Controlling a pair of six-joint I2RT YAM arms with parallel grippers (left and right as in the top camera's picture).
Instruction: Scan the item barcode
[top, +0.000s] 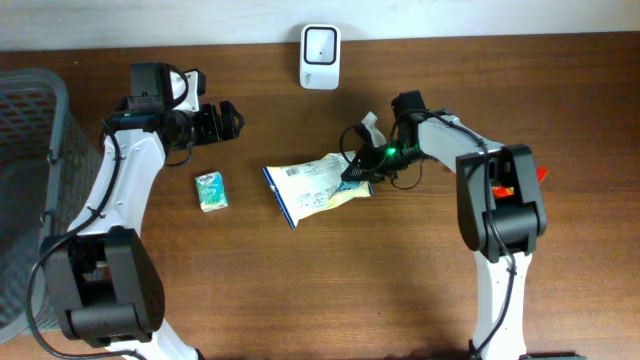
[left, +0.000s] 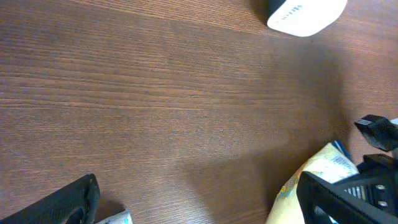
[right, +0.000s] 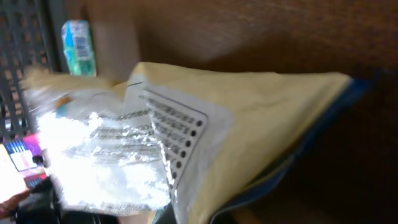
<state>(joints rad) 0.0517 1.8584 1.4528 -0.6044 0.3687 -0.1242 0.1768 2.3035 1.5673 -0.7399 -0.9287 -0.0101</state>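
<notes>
1. Overhead view: a flat yellow-and-white plastic packet, blue-edged and bearing a printed white label, lies mid-table on the brown wooden table.
2. The right pincer is closed tight on the packet's right end.
3. The left pincer hangs wide open, well apart from it.

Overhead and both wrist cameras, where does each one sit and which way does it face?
Overhead: above the table, looking straight down; both arms show.
Left wrist: low over the wood, facing the scanner; its open jaws show.
Right wrist: close against the bag, facing the basket; no jaws clear.
Shared: all three see the bag.
</notes>
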